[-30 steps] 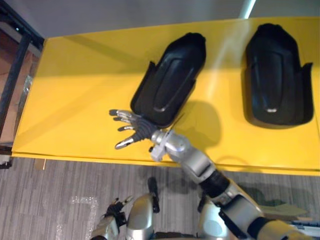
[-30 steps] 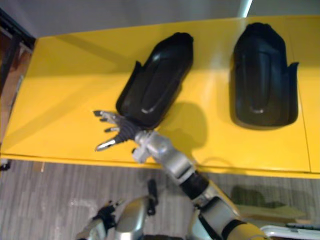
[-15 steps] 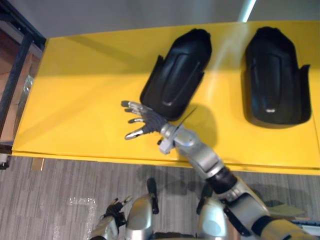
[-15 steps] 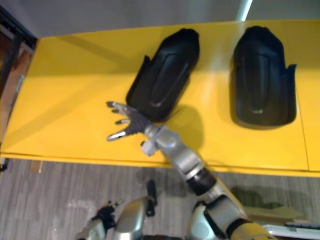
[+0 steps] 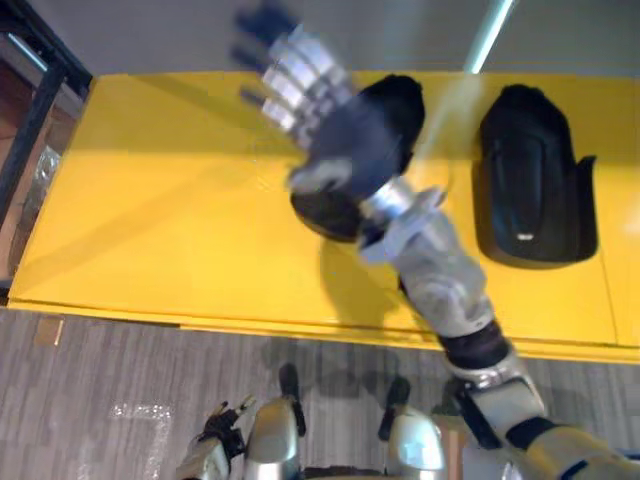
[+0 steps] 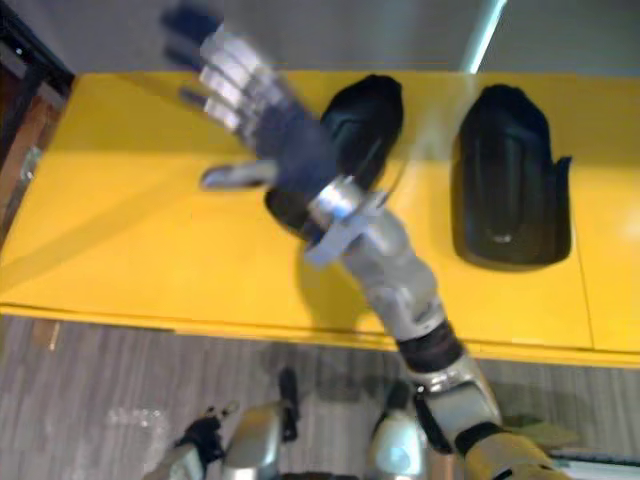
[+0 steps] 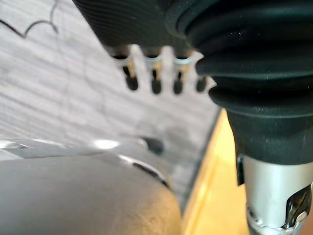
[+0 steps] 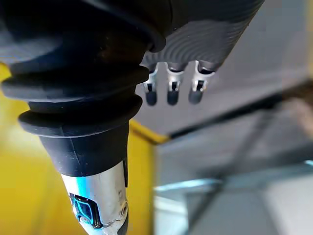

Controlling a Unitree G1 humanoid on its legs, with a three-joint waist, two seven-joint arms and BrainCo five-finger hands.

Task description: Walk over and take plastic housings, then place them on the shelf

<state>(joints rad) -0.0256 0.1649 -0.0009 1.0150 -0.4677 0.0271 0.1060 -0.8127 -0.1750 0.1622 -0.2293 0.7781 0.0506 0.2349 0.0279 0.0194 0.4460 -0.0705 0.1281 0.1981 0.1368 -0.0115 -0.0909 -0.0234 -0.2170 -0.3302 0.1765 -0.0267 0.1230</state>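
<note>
Two black plastic housings lie on the yellow table (image 5: 170, 200). The left housing (image 5: 400, 105) lies at a slant and is partly hidden behind my right hand (image 5: 335, 140). That hand is raised above the table with its fingers (image 8: 171, 90) straight and spread, holding nothing. Further right, the right housing (image 5: 535, 185) lies apart from the arm. My left hand (image 5: 218, 440) hangs low in front of the table, its fingers (image 7: 154, 81) relaxed and empty.
A dark metal frame (image 5: 30, 110) stands off the table's left end. Grey carpet floor (image 5: 120, 380) runs along the table's front edge (image 5: 200, 322). The table's left half is bare yellow surface.
My right hand has lifted from the table beside the left housing's near end and now hovers over it. That housing slid a little away and to the right.
</note>
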